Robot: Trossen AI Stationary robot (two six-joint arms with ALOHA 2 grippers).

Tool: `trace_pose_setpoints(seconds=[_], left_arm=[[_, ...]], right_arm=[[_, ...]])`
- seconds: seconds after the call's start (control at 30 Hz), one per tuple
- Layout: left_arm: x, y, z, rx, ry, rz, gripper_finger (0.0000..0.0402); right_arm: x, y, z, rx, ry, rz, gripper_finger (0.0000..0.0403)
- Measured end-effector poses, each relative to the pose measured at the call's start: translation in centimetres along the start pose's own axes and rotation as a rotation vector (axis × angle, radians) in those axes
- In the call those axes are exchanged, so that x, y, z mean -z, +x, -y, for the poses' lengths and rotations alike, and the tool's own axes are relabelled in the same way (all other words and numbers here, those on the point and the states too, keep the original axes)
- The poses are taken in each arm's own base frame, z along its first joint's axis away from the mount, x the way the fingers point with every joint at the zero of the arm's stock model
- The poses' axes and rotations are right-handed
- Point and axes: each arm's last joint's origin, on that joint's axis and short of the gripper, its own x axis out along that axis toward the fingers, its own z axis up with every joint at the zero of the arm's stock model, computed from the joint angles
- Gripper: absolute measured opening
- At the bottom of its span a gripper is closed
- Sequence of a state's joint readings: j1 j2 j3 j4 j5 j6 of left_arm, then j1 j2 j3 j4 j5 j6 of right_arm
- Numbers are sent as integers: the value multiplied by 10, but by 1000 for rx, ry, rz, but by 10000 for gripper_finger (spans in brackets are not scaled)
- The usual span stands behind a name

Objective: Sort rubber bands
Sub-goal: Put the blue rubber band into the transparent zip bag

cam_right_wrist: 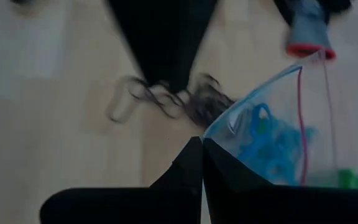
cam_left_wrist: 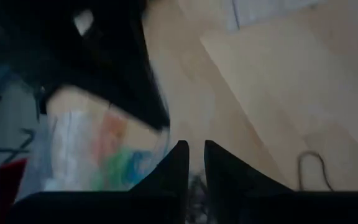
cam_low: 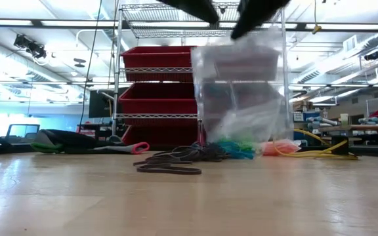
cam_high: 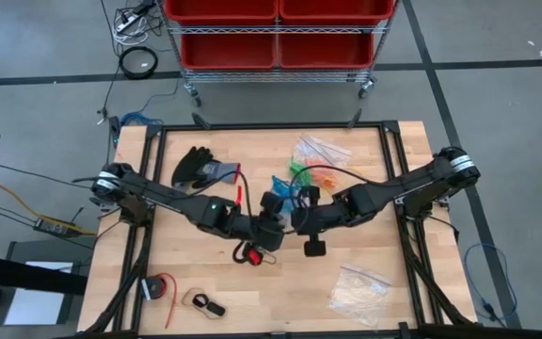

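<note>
Pinching clear bag edge at frame centre: right pincer clenched. Left pincer narrowly parted, empty. Black rubber bands light, stretchy, tangled; pluck single loop.

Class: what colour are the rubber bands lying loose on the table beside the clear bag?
Black rubber bands, clearest in the low view.

Two arms, one glove, two clear bags, four red bins.
</note>
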State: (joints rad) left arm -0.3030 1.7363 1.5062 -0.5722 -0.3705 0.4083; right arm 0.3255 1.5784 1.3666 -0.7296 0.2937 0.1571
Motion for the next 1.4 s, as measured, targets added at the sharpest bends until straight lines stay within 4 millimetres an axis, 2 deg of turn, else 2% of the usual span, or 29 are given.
trace_pose_setpoints(seconds=[0.13, 0.27, 0.63, 0.8, 0.97, 1.13, 1.23, 1.4], left_arm=[[3, -1, 3, 11, 10, -37, 60], [-1, -2, 1, -31, 2, -5, 60], [-14, -13, 17, -24, 100, 75, 67], [-14, -14, 21, 11, 107, 80, 103], [-9, -8, 19, 147, -17, 85, 154], [-7, -5, 12, 145, -84, 77, 195], [-5, -3, 8, 140, -98, 74, 213], [0, 13, 7, 196, -153, 48, 225]], right_arm=[[-10, -12, -12, -77, -11, 57, 0], [-10, -13, -21, -120, -7, 65, 0], [-4, -10, -24, -136, 22, 1, 0], [-3, -1, -28, -174, 15, -25, 0], [-2, 4, -30, -174, 7, -39, 0], [-3, 4, -30, -177, 4, -31, 0], [-4, 4, -30, -178, 6, -25, 0], [-5, 4, -31, -181, -1, -8, 0]])
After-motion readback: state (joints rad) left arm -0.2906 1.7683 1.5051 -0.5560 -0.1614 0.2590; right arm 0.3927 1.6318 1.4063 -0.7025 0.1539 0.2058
